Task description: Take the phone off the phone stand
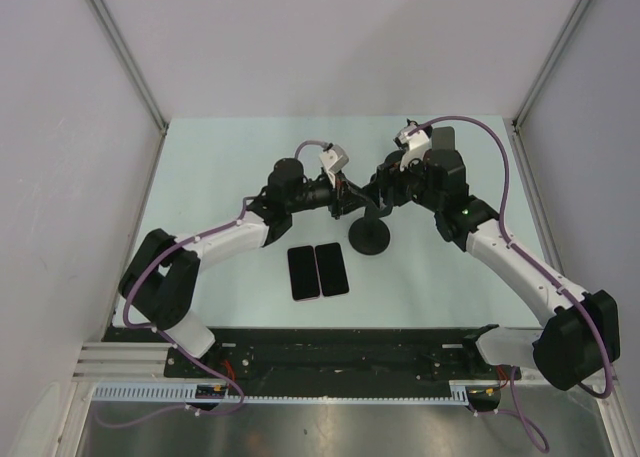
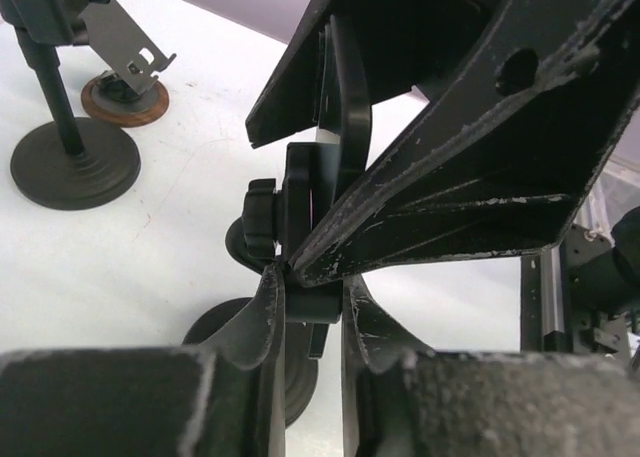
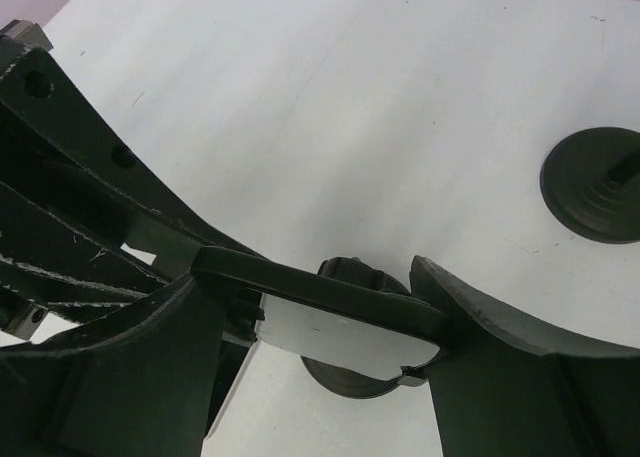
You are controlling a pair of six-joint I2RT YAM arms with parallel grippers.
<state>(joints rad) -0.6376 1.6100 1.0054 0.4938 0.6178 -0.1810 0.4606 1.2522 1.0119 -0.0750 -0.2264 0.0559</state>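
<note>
phone (image 3: 340,342) in right pincer (image 3: 325,312), stand (image 2: 300,202) in left pincer (image 2: 312,322): wrist views only

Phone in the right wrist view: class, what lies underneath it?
Parts of the stand's round black base show beside the phone, on the white table. Its middle and post are hidden by the phone.

Slim black phone (image 3: 340,339): glossy reflective face, smooth dark rim. Black round-based phone stand (image 1: 369,237): matt, looks metal. Left claw (image 2: 312,297): black plastic, matt, scuffed whitish along edges. Pale desk (image 3: 350,97): smooth, matt, faint scratches. Two flat black-screened phones (image 1: 303,273): glossy glass.
</note>
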